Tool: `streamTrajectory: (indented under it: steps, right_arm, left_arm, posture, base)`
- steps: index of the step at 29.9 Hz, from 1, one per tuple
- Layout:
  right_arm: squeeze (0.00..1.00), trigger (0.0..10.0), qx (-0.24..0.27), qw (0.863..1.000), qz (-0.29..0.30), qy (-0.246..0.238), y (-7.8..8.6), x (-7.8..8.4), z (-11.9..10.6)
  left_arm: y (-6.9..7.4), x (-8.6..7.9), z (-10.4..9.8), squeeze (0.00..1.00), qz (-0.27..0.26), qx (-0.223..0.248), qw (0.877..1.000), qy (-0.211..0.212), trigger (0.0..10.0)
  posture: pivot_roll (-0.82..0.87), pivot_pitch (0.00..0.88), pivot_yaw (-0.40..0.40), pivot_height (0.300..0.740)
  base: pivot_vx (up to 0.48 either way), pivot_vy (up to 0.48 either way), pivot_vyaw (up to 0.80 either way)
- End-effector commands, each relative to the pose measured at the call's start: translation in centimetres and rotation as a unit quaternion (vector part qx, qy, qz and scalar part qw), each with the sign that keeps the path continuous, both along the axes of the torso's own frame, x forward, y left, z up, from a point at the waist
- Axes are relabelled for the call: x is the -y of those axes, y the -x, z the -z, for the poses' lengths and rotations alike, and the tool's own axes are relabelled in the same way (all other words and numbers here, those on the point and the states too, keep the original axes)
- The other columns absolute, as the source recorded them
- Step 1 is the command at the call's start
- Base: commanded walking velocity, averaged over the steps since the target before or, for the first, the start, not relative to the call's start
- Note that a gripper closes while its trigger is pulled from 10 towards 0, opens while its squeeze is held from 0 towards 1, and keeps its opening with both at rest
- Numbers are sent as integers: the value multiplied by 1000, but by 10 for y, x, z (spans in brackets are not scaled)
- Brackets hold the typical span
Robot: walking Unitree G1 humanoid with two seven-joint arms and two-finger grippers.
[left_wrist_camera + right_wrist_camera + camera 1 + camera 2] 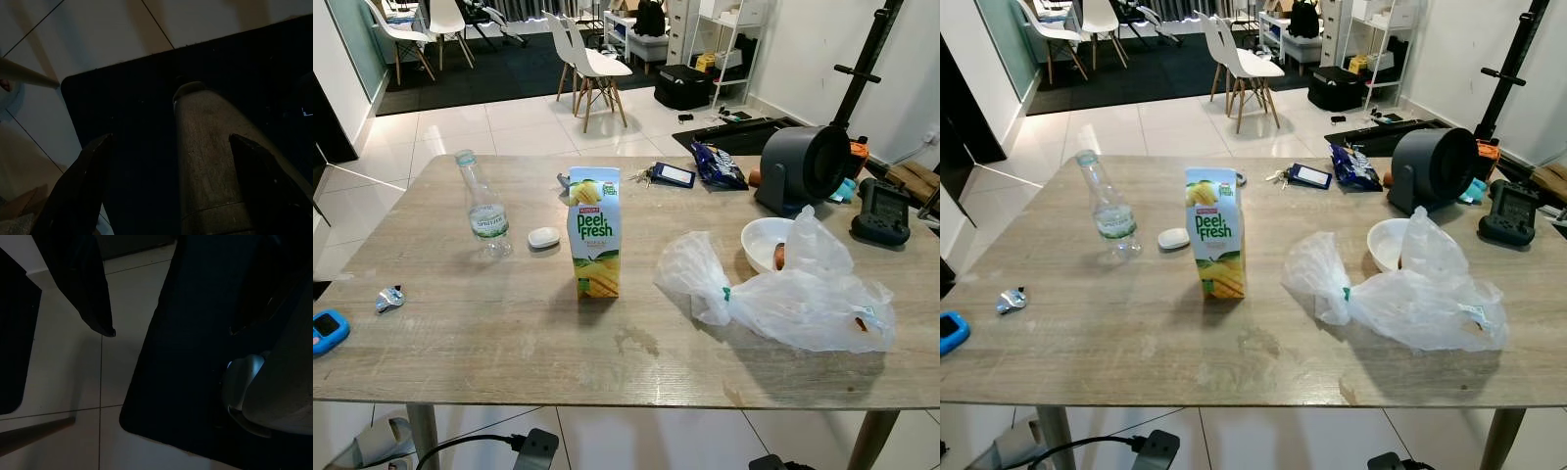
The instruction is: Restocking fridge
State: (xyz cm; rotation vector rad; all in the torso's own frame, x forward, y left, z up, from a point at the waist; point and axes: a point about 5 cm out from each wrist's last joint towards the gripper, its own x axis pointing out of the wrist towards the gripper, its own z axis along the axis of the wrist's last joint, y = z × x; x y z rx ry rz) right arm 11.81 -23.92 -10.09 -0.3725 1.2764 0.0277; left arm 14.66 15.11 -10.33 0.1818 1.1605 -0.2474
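Juice carton (594,233) upright mid-table (509,333), beside water bottle (484,208); both jaws released.

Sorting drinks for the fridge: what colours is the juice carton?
The juice carton is yellow and light blue with green lettering, clearest in the left eye view.

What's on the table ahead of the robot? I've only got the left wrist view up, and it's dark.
Observer: A Peel Fresh juice carton stands upright near the middle of the table.
Operator: Anything beside it?
Observer: A clear water bottle stands upright to the robot's left of the carton, not touching it.
Operator: And on the right?
Observer: A crumpled plastic bag lies there, partly covering a white bowl.
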Motion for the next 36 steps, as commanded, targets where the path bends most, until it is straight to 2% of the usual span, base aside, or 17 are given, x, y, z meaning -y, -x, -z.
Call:
streamTrajectory:
  steps: [1,36]
  right_arm:
    - [0,10000,0,1000,5,-1,1,0,0]
    - [0,10000,-1,1000,4,-1,-1,4,-1]
  left_arm:
    - [4,-11,1,0,-8,-10,1000,-10,10000]
    - [4,-8,1,0,-10,-10,1000,-5,10000]
  posture:
    - [52,0,8,740]
    - [62,0,-2,740]
  base:
    - [0,0,0]
    - [0,0,0]
